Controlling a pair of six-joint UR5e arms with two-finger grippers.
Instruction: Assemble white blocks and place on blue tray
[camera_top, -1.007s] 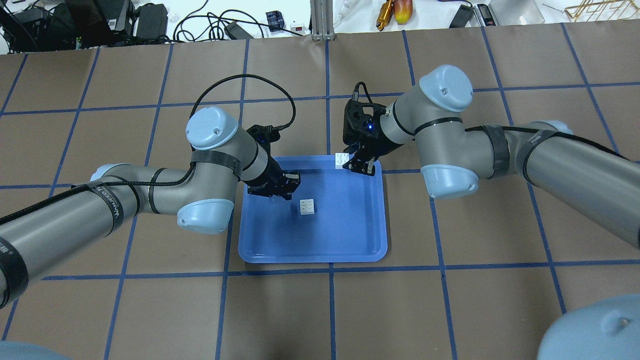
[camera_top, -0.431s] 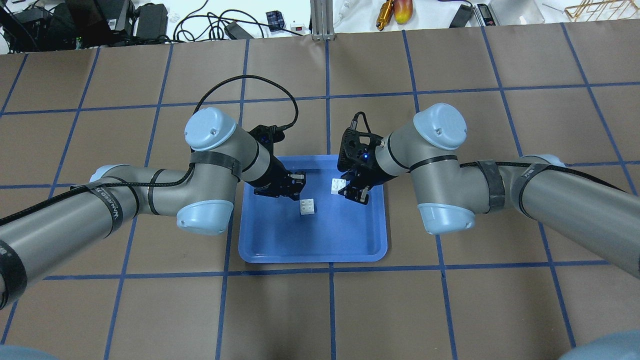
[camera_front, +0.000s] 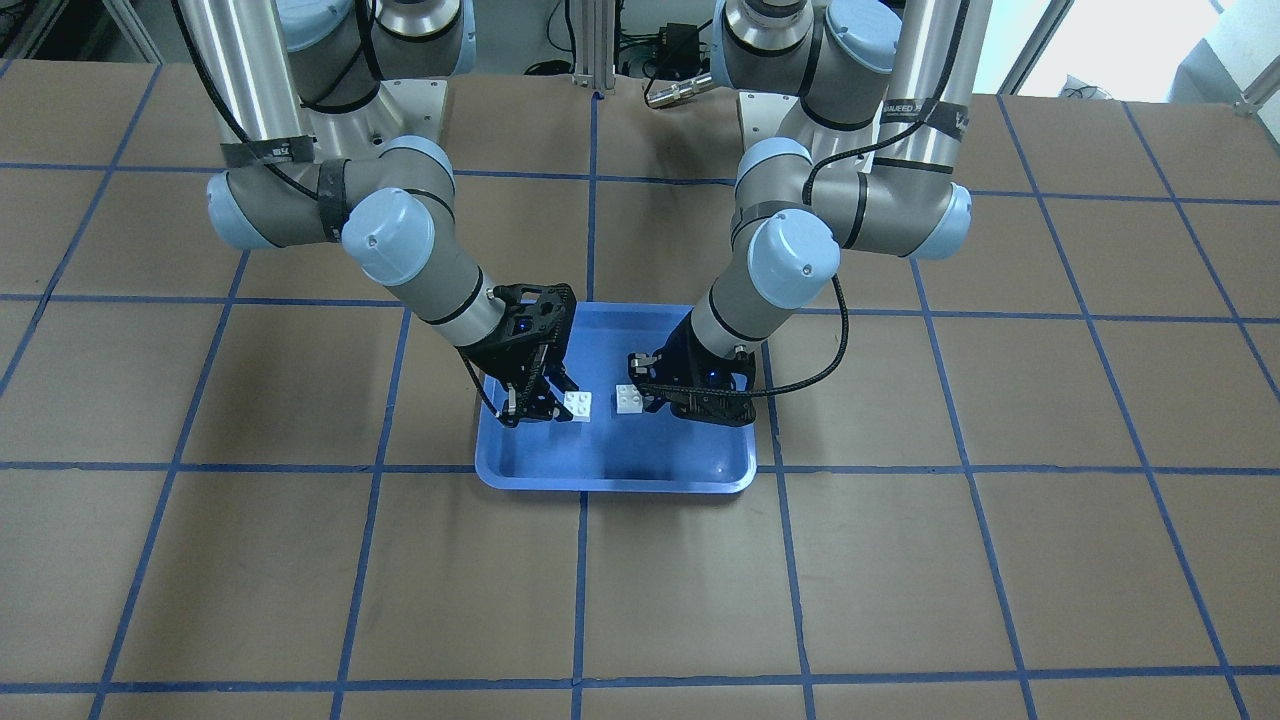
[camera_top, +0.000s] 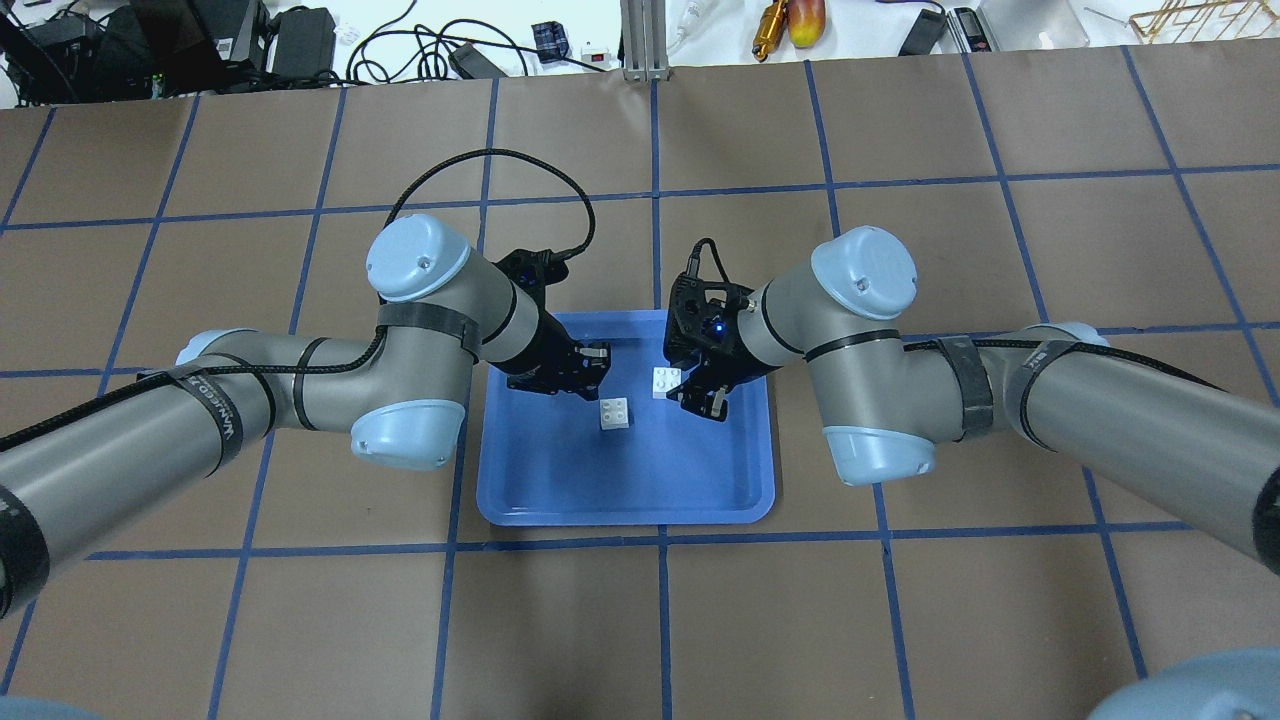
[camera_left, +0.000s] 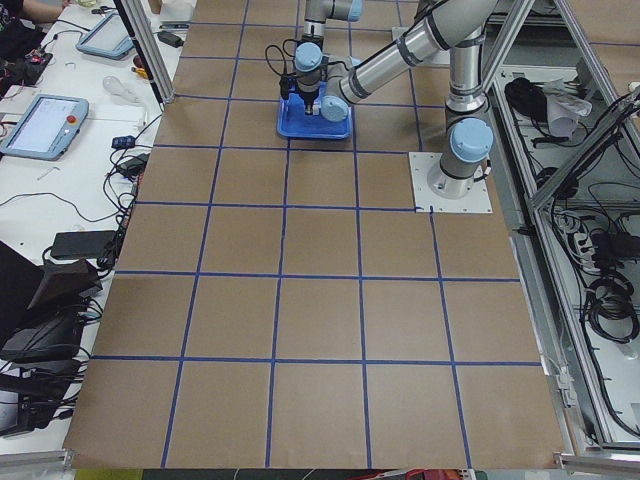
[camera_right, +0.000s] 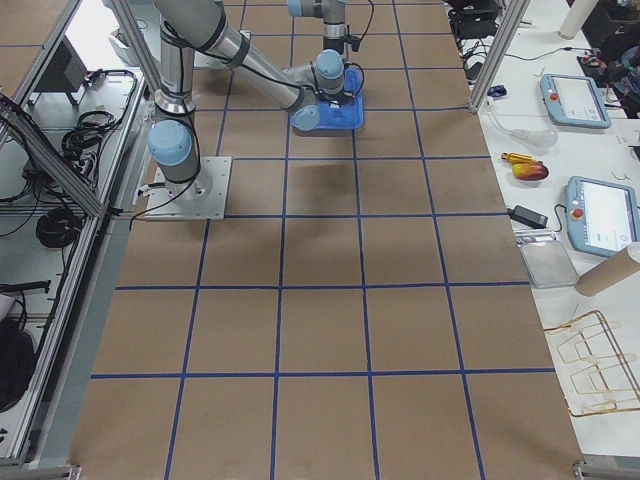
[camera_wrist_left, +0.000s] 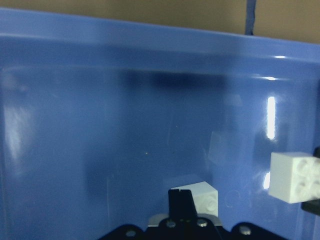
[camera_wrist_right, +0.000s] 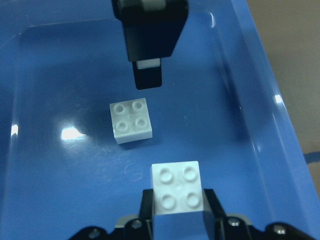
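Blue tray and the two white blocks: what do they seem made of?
Blue tray: looks like moulded plastic, glossy; bright glints and reflections sit on its floor. White block on the tray and lifted white block: apparently hard plastic, smooth with slight sheen; crisp edges, moulded round studs.

Bright, even light from above. Glare spots shine on the blue tray (camera_wrist_right: 50, 165) in both wrist views; the left wrist view looks soft, slightly blurred.
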